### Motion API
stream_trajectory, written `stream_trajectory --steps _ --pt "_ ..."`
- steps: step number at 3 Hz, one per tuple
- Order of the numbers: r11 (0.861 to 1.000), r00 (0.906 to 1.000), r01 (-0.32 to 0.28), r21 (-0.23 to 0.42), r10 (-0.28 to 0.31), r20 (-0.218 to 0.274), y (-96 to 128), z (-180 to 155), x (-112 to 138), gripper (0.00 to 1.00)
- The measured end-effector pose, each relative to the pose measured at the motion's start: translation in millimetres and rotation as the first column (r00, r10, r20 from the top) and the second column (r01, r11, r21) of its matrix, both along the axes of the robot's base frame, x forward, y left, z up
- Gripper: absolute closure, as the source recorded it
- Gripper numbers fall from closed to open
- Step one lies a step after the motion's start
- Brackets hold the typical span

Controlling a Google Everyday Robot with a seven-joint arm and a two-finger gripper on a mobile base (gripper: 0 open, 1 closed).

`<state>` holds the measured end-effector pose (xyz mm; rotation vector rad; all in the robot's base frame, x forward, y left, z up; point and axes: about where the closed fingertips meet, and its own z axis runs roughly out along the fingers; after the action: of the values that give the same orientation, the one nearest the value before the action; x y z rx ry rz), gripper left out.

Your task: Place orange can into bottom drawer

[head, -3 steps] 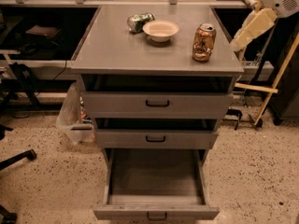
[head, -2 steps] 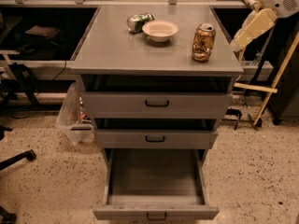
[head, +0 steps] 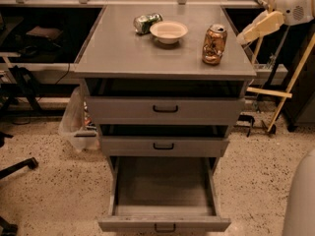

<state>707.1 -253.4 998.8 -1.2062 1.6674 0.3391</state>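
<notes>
The robot's cream-coloured gripper (head: 260, 27) hangs just off the cabinet's right edge, at about 2 o'clock from the orange can (head: 214, 44). It is fully open, apart from the can and not holding it. The can stands upright on the grey cabinet top (head: 123, 48), near the right front corner. It looks light, thin-walled and dented, with a slick shiny skin, so it would probably crush or slip easily. A gentle grip across mid-body seems safest. At 10 o'clock from it sit a pale bowl (head: 169, 31) and a tipped green and silver can (head: 146, 22). The bottom drawer (head: 165, 223) stands pulled out, at 7 o'clock.
</notes>
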Motion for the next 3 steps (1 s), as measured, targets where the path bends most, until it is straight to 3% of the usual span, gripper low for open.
stream_trajectory --steps 1,2,3 --pt "0.994 0.9989 0.03 0.107 -0.034 0.031 -4.0 -4.6 33.0 0.0" --pt "0.994 0.9987 0.029 0.108 -0.033 0.037 -4.1 -4.4 35.5 0.0" --pt "0.993 0.9991 0.006 0.12 -0.001 -0.043 11.0 -40.4 44.0 0.0"
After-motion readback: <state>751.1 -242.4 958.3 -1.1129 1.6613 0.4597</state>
